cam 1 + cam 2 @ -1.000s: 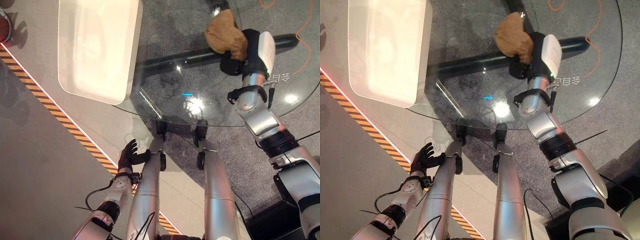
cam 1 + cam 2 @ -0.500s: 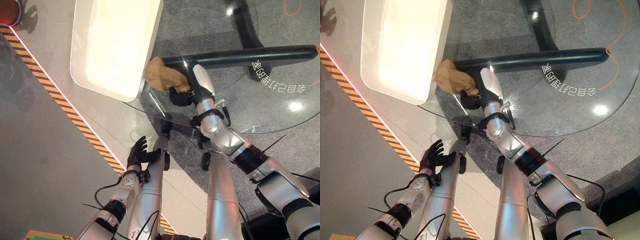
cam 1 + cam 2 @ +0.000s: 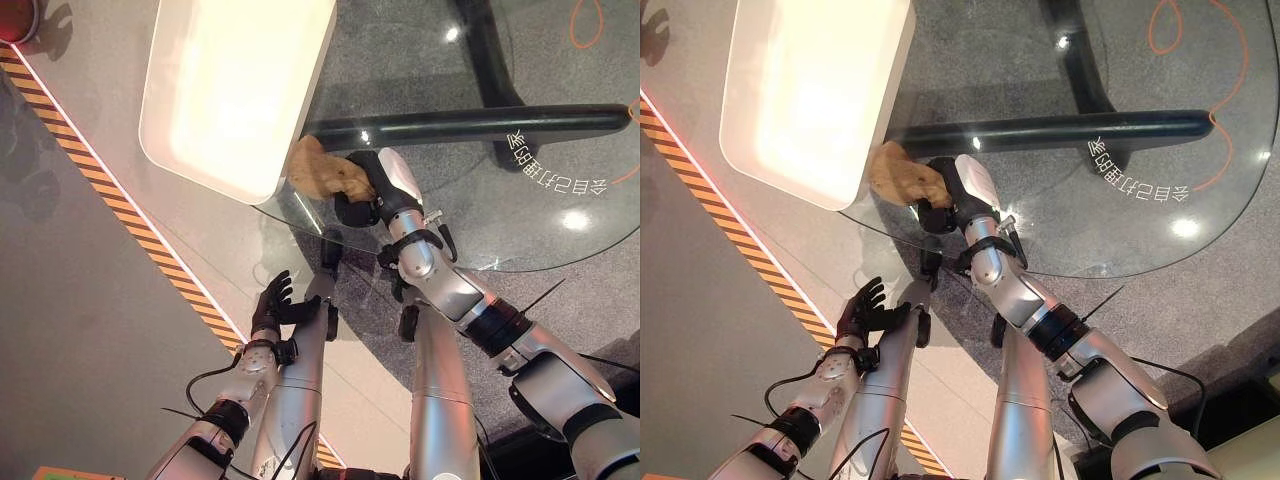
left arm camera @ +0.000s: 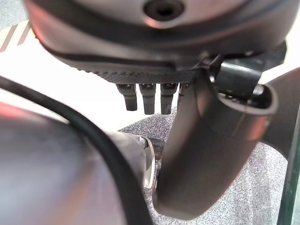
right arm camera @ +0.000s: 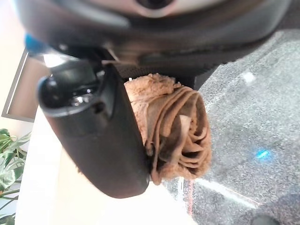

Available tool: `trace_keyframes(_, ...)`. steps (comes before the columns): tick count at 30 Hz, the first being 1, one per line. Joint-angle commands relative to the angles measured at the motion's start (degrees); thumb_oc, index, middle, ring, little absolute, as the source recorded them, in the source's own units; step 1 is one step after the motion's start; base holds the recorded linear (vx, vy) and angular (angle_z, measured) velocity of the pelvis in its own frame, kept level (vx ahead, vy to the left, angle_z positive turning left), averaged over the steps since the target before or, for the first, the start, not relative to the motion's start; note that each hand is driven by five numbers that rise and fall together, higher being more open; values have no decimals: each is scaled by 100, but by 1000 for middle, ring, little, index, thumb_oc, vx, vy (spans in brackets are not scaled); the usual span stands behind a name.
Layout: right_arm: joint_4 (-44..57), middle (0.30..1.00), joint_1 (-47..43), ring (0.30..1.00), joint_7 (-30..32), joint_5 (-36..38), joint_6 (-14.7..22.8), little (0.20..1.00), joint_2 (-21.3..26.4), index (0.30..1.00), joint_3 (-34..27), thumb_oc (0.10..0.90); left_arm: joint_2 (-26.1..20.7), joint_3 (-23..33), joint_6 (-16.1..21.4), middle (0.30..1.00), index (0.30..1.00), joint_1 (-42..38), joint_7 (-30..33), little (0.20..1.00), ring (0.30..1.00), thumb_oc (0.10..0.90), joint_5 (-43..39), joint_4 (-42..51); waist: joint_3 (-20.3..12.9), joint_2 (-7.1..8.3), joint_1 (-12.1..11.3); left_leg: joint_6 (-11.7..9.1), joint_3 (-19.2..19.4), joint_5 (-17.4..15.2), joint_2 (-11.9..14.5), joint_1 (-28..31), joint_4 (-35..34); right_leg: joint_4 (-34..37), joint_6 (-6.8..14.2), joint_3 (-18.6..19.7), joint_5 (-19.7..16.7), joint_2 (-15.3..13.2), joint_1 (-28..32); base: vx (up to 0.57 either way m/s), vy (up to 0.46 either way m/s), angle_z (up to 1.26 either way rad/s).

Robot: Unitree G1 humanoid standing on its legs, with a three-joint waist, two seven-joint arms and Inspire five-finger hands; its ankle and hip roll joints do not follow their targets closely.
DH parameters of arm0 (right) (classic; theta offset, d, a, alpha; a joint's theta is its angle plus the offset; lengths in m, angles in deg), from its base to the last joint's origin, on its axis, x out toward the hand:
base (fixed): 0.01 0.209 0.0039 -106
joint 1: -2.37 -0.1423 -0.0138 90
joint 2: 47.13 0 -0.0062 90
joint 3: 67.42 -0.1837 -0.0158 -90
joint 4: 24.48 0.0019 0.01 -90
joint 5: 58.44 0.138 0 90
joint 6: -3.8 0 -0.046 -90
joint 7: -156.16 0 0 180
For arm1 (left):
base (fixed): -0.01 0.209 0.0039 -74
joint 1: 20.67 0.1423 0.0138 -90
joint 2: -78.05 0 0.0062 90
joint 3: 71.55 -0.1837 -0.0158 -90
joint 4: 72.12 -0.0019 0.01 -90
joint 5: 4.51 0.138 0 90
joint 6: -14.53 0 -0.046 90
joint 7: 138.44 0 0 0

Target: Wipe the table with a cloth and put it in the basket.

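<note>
The brown cloth [image 3: 318, 172] is bunched up in the right hand [image 3: 362, 195], fingers and thumb wrapped round it, down at the near rim of the glass table [image 3: 560, 140], right beside the corner of the white basket [image 3: 180, 170]; the left hand [image 3: 272, 303] hangs low below the table edge, fingers relaxed and spread, holding nothing.

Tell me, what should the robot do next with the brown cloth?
Probably lift the cloth a bit and carry it over the white basket's rim. The right robot hand grips it on the glass table, right beside the basket but not inside yet.
</note>
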State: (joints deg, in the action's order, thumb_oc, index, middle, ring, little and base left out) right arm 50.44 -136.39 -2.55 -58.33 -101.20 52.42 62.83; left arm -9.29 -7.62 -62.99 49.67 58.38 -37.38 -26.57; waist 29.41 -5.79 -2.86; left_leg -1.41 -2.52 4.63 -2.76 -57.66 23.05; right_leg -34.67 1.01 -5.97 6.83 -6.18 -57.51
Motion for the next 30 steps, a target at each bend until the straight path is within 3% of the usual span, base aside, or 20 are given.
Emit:
trace_keyframes(1, 645, 300, 222, 300, 445, -28, 189, 200, 41, 300, -101, 100, 67, -272, -186, 900, 900, 958, 79, 900, 900, 800, 172, -237, 39, -104, -119, 422, 590, -643, -264, 199, 350, 587, 142, 126, -683, 230, -29, 0, 0, 0)
trace_keyframes(7, 490, 300, 198, 300, 1348, -190, 124, 200, 181, 300, -623, 100, 87, -246, -142, 900, 900, 1008, 105, 900, 900, 800, 182, -299, 39, -83, -71, 436, 594, -680, -222, 237, 369, 549, 146, 154, -682, 256, -8, 0, 0, 0)
trace_keyframes(13, 227, 300, -96, 300, 1938, -129, -129, 200, 726, 300, -1210, 100, 41, -171, -142, 900, 900, 1042, 126, 900, 900, 800, 164, -327, 39, -46, -29, 454, 583, -744, -174, 276, 394, 511, 166, 182, -703, 287, 11, -9, -3, 0)
trace_keyframes(14, 132, 300, -316, 300, 2019, -57, -138, 200, 917, 300, -1325, 100, 19, -123, -137, 900, 900, 932, 124, 900, 900, 800, 159, -334, 39, -38, -13, 480, 605, -582, -173, 62, 368, 578, 130, 160, -879, 282, -182, 0, 0, 0)
trace_keyframes(16, -4, 300, -312, 300, 2082, 2, -143, 200, 1099, 300, -1452, 100, -7, -174, -139, 900, 900, 1060, 126, 900, 900, 800, 149, -346, 39, -41, -12, 453, 570, -774, -176, 255, 423, 515, 175, 199, -717, 305, -2, -1, -8, -3)
trace_keyframes(17, -62, 300, -469, 300, 2091, 38, -124, 200, 1201, 300, -1512, 100, -26, -127, -135, 900, 900, 953, 119, 900, 900, 800, 142, -345, 39, -34, -1, 477, 593, -601, -177, 47, 389, 581, 138, 174, -891, 298, -192, -50, -27, -6)
trace_keyframes(20, -389, 300, -591, 300, 2268, 271, -31, 200, 1582, 300, -1700, 100, -124, -123, -107, 900, 900, 1017, 81, 900, 900, 800, 101, -307, 39, -26, 9, 482, 572, -639, -179, 36, 404, 562, 146, 183, -888, 325, -214, -16, -7, -1)
trace_keyframes(30, -742, 300, -369, 300, 2805, 934, 268, 200, 2075, 300, -2141, 100, -215, -99, -28, 900, 900, 1080, 78, 900, 900, 800, -21, -240, 39, -10, 80, 485, 569, -652, -174, -1, 352, 656, 138, 201, -876, 355, -218, -2, -2, -2)
